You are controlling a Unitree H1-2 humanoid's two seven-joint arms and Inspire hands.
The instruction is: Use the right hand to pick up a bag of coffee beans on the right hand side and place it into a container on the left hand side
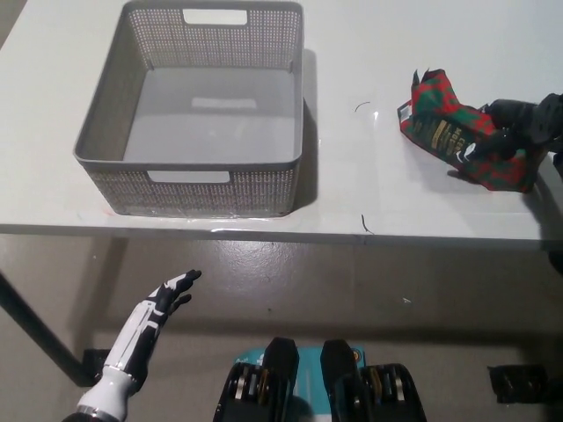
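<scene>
- On the white table point(352, 189), well right of the grey basket point(204, 165), a red-and-green coffee bag point(444, 123) is lying flat, tilted, its top end pointing up-left and its far end running down-right.
- Black right hand point(513, 132) is coming in from the right edge, sitting on the right half of the coffee bag, fingers point(489, 142) curling around it, touching the fabric; looks like it is closing on the bag, bag is resting on the table surface, not lifted.
- Gold label on the coffee bag is showing just left of the right hand, text too small to read.
- Grey basket is standing upright on the left part of the table, perforated walls, handle cut-outs on near and far sides, inside showing only the plain floor.
- Coffee bag is sitting outside the basket, well apart from it, bare table between them with a small dark curved mark.
- White left hand point(163, 303) is hanging below the table's front edge, below the basket's near-left corner, over the grey floor, fingers spread and pointing up-right, gripping nothing.
- Table front edge is running across just below the basket.
</scene>
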